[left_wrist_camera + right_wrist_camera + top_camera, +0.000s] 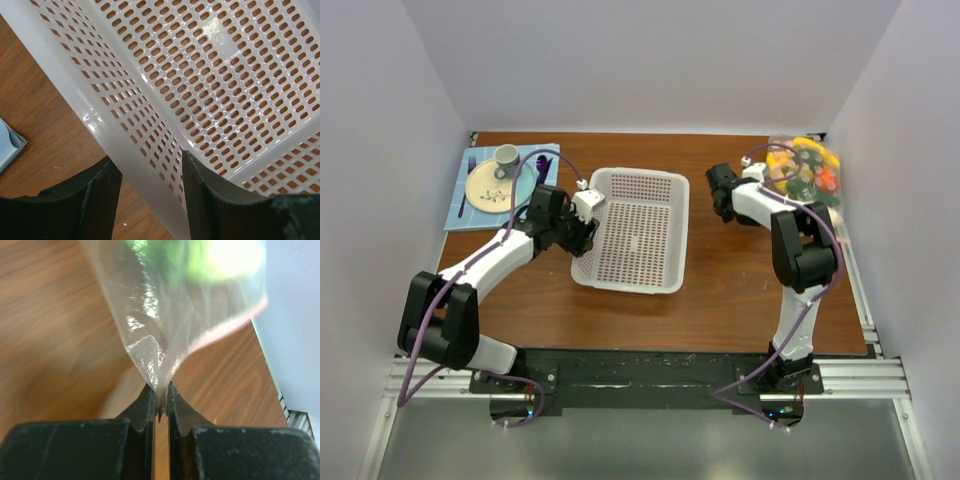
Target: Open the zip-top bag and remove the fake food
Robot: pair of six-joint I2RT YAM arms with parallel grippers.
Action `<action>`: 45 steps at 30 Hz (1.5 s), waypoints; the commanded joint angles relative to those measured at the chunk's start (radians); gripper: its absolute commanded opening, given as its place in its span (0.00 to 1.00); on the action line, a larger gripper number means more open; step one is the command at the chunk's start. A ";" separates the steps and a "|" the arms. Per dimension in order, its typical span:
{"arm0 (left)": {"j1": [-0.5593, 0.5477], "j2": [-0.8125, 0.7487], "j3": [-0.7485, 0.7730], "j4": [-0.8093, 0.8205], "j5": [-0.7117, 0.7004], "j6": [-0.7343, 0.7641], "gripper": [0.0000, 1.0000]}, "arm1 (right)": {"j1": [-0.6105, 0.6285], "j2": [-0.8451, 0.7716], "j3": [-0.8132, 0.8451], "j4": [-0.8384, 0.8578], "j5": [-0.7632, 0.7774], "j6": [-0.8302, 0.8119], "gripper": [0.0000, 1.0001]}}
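From above, the zip-top bag (807,172) with its fake food (798,163) lies far right of the white mesh basket (632,283), at the table's (720,290) back corner. Only the right wrist view shows the right gripper (160,399) pinching a clear corner of the bag. The left wrist view shows the left gripper (151,167) with fingers spread astride the basket's rim; whether they clamp it is unclear. The table is brown wood, the walls white, and a blue placemat (470,208) lies left of the basket.
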 commanded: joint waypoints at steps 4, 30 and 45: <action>-0.022 -0.043 -0.025 -0.010 0.032 -0.032 0.54 | 0.208 -0.223 -0.057 -0.060 0.023 0.108 0.00; -0.093 -0.181 -0.010 -0.206 0.269 -0.001 0.96 | 0.285 -0.573 0.188 -0.049 -0.115 0.009 0.00; -0.096 -0.238 -0.048 -0.225 0.429 0.019 0.93 | 0.460 -0.478 0.334 -0.124 -0.172 0.039 0.00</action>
